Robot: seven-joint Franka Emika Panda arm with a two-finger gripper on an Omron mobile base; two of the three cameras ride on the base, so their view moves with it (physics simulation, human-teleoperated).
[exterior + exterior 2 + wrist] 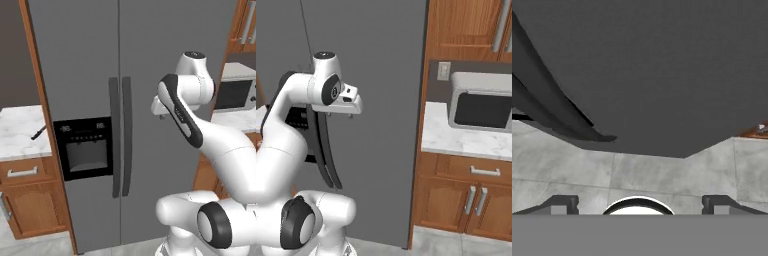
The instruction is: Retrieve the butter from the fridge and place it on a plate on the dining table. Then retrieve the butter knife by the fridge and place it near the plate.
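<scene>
Pincer [639,202] tips stand spread wide at the bottom of the hand view, holding nothing, looking down the grey fridge [150,60] door toward the tiled floor [662,175]. Both fridge doors are shut, so the butter is hidden, presumably inside. The dark vertical handles [121,135] run side by side at the door seam, to the arm's left; they look rigid and slim enough to pinch, and one of them seems the place to take hold first. A full door will likely swing heavy and want a steady pull. The butter knife [38,132] lies on the marble surface [20,130] left of the fridge, well apart from the pincer; it looks light, stiff and thin, lying flat, so best taken across the handle.
</scene>
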